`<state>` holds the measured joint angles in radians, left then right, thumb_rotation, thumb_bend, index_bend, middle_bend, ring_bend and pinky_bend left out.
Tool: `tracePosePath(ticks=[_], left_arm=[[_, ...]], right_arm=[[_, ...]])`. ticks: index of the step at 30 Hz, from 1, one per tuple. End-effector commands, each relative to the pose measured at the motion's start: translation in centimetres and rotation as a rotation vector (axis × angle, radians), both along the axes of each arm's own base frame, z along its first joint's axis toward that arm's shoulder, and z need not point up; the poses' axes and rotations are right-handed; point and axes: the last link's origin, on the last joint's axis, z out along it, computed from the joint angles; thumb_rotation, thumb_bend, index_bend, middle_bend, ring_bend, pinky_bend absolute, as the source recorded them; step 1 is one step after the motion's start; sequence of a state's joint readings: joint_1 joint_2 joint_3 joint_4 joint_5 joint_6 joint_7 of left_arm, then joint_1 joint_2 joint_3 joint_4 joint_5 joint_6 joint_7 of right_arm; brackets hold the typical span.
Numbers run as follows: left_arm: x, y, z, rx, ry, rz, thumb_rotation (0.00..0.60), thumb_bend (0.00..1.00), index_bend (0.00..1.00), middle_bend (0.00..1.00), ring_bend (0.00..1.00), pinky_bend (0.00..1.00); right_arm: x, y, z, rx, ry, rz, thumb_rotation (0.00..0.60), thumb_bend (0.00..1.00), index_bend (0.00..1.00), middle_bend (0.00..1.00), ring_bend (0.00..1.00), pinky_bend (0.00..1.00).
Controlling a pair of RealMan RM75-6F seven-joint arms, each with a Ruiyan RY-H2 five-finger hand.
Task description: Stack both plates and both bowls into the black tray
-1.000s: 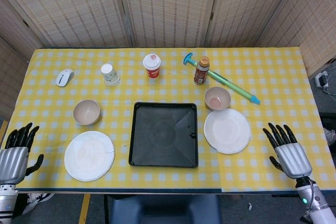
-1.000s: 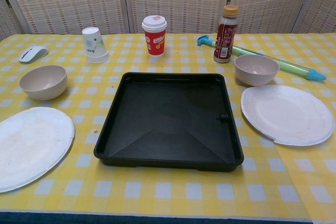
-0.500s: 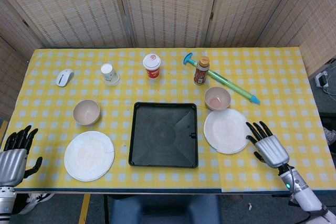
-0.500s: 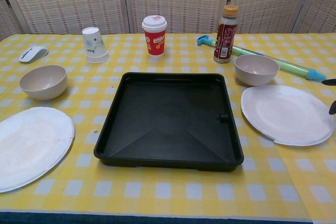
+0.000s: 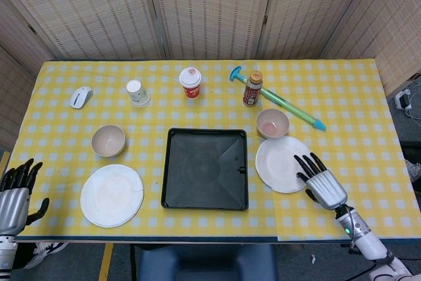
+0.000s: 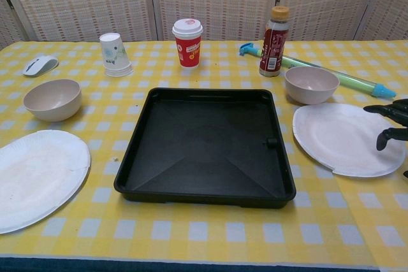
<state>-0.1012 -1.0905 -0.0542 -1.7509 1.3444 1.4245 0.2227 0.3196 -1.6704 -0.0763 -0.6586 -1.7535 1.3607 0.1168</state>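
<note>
The black tray (image 5: 205,168) (image 6: 207,148) lies empty at the table's centre. One white plate (image 5: 110,195) (image 6: 35,178) lies to its left, with a beige bowl (image 5: 108,140) (image 6: 52,99) behind it. A second white plate (image 5: 281,164) (image 6: 346,138) lies to the tray's right, with a pinkish bowl (image 5: 272,123) (image 6: 311,84) behind it. My right hand (image 5: 320,182) (image 6: 391,122) is open, fingers spread over the right plate's near right rim, holding nothing. My left hand (image 5: 14,195) is open off the table's left front corner, well apart from the left plate.
Along the back stand a white mouse (image 5: 81,97), an upturned paper cup (image 5: 135,92), a red lidded cup (image 5: 190,81), a brown bottle (image 5: 252,88) and a green-blue pump toy (image 5: 287,103). A woven screen closes the far side.
My right hand has moved leftward from beyond the plate until its fingers reach the right plate's rim. My left hand has shifted slightly at the left edge.
</note>
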Motion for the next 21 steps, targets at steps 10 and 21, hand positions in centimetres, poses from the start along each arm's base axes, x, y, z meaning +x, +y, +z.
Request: tracePosePath(ticks=[10,21], left_arm=[[-0.1,0.0,-0.1,-0.008,-0.014,0.022,0.600,0.43,0.04,0.00,0.00,0.00],[-0.1,0.1,-0.1,-0.025,-0.039,0.034,0.600,0.43,0.03,0.00,0.00,0.00]], right_arm=[[0.3,-1.0,-1.3,0.011,-0.020,0.016,0.600,0.36,0.41,0.06,0.07,0.00],[0.9,-1.7,-2.0,0.002,-0.054,0.035,0.600,0.47,0.50,0.12,0.13,0.00]])
